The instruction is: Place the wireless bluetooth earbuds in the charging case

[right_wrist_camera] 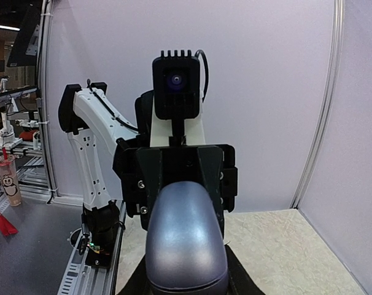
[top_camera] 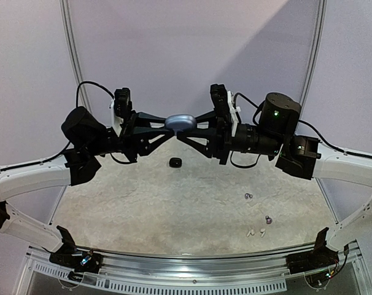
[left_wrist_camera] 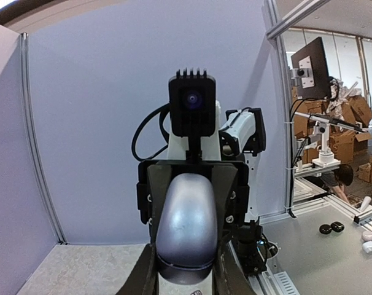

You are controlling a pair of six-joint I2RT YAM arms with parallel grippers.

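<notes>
Fingers of the left gripper [top_camera: 163, 123] and right gripper [top_camera: 197, 121] clamp opposite ends of the charging case [top_camera: 180, 121], held high over the table [top_camera: 143, 209]. Nothing looks inserted yet: black item [top_camera: 175, 161], purplish earbuds [top_camera: 248, 196] and white earbuds [top_camera: 253, 232] lie loose below (case probably shut, hard to tell). Open room beneath; the white ones sit near the front rail [top_camera: 192, 261].

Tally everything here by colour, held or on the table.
Silver-blue charging case: 1
Black item: 1
Dark tiny earbuds: 2
Purple speck: 1 (too small to tell if it is more)
White stemmed earbuds: 2
Total: 7
</notes>
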